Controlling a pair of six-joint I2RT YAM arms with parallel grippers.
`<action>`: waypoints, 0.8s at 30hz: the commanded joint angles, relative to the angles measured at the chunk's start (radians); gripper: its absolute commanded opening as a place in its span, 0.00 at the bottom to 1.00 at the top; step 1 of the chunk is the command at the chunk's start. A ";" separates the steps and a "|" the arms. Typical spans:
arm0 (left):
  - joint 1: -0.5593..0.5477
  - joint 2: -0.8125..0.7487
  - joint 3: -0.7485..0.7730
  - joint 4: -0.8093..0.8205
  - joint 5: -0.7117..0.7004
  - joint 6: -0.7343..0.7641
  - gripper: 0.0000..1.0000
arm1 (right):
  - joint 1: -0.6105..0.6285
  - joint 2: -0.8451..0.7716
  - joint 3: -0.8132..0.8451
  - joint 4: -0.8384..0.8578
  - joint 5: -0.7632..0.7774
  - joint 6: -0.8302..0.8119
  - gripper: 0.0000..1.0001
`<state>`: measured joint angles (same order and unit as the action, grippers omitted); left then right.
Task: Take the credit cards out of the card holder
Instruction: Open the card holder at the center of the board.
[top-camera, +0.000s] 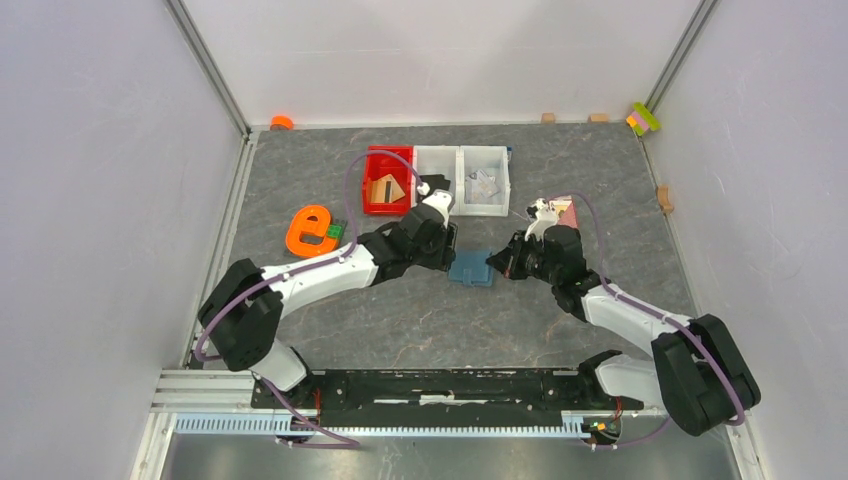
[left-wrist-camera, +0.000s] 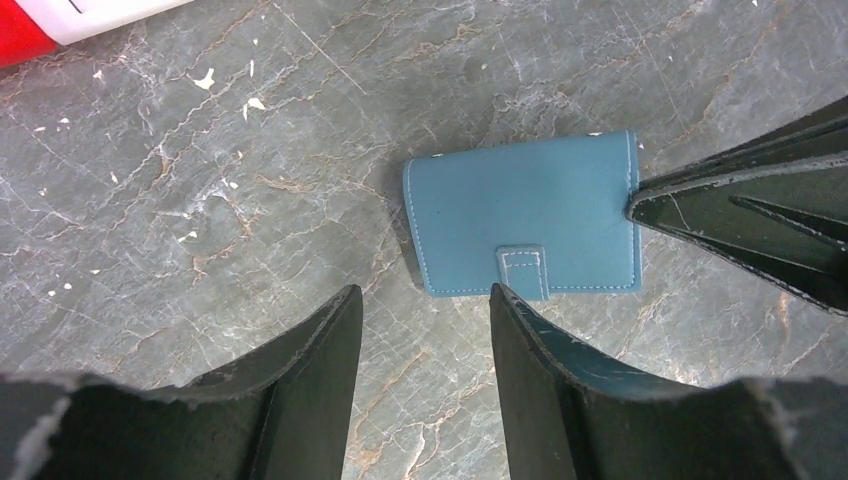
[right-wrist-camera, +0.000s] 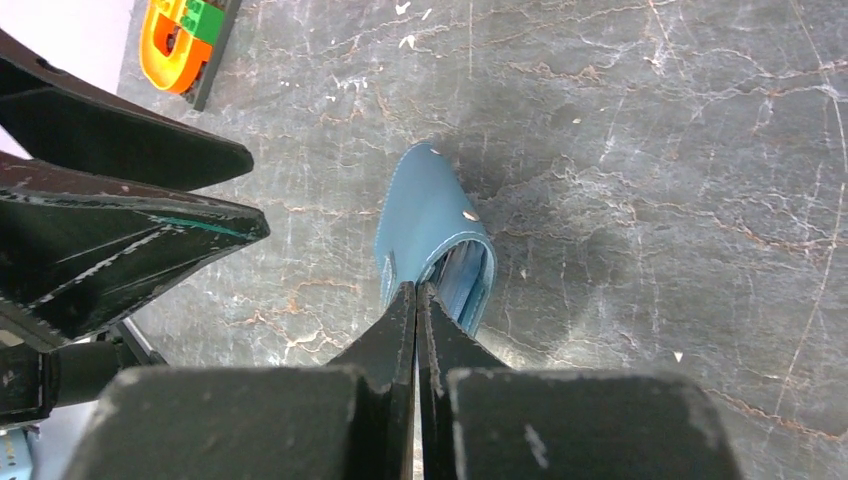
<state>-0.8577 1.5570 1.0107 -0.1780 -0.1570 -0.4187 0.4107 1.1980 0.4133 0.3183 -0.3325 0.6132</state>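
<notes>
The card holder (top-camera: 471, 268) was held folded above the table (top-camera: 400, 320) near its centre, between the 2 tools, with its clasp tab (left-wrist-camera: 521, 268) facing the left tool (left-wrist-camera: 423, 293). The left tool was held moderately wide, its 2 fingers apart and gripping nothing, just beside the tab edge. The right tool (right-wrist-camera: 416, 290) was fully closed, its tips pinching an adjacent, gaping edge of the card holder. Pale layers (right-wrist-camera: 462, 272) showed inside that gap; what they were could not be told. An orange letter-shaped piece (top-camera: 310, 230) and a red bin (top-camera: 388, 180) sat to the left and rear.
</notes>
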 joint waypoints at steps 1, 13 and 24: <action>-0.027 -0.035 0.011 0.025 -0.019 0.081 0.57 | 0.001 -0.004 0.046 -0.011 0.031 -0.031 0.00; -0.229 -0.070 -0.167 0.368 -0.087 0.506 0.69 | 0.002 -0.090 0.038 -0.026 0.022 0.000 0.02; -0.330 0.119 -0.029 0.281 -0.217 0.593 0.70 | 0.002 -0.071 0.070 -0.133 0.127 -0.019 0.14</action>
<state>-1.1770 1.6318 0.9024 0.1211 -0.3187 0.1097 0.4107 1.1309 0.4217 0.2607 -0.3138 0.6147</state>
